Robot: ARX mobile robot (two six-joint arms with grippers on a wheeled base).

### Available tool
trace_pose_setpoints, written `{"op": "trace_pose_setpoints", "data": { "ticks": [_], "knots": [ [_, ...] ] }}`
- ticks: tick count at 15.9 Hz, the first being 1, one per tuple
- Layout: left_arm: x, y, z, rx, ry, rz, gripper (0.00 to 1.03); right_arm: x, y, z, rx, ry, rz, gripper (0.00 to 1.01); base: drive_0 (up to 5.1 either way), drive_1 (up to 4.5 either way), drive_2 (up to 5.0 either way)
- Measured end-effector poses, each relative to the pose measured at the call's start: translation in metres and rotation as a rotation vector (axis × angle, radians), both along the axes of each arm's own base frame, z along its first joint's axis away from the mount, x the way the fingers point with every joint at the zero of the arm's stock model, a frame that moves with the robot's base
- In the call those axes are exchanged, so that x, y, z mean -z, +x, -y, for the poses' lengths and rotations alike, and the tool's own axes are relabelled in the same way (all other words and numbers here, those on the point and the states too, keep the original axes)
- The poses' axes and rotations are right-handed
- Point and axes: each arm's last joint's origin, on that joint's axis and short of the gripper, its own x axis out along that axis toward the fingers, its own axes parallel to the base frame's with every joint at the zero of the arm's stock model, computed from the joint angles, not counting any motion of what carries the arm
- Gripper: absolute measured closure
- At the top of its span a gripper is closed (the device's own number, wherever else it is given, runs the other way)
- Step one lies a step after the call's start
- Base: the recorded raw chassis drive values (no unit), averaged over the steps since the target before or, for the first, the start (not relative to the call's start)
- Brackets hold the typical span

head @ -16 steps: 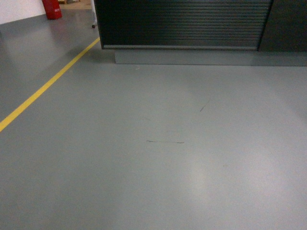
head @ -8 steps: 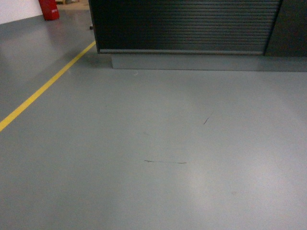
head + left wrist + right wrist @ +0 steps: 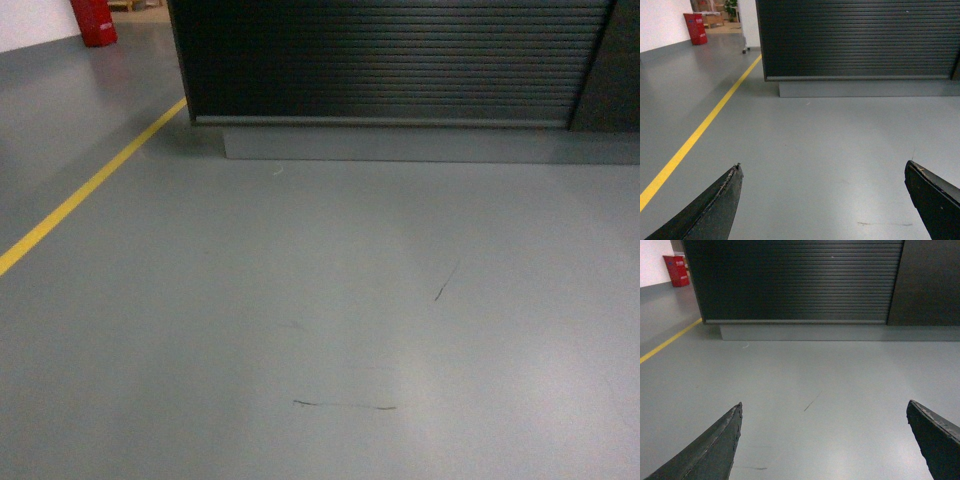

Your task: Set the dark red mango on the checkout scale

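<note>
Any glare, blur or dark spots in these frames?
Head view: soft, dim and slightly grainy, with a broad pale sheen on the grey floor; the checkout panel is dark but its ribs are readable. Left wrist view: sharpest and brightest, yellow line crisp. Right wrist view: panel murky, floor evenly lit; the open right hand shows only as black fingertips.

Dim, soft-focus; pale glare patches on floor (image 3: 420, 370).
</note>
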Motion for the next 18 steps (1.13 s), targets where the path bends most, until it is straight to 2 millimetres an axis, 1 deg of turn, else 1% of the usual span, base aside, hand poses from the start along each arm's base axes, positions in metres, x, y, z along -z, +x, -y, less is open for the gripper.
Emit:
{"op": "trace_pose_setpoints", "data": {
  "ticks": [18],
  "knots": [
    [-0.0003,0.0000,0.0000,0.000,0.000,0.003,0.05,0.0001,0.0000,0.0000,0.000,0.000,-0.001,0.03,0.0,4.31,-4.3]
  ]
}}
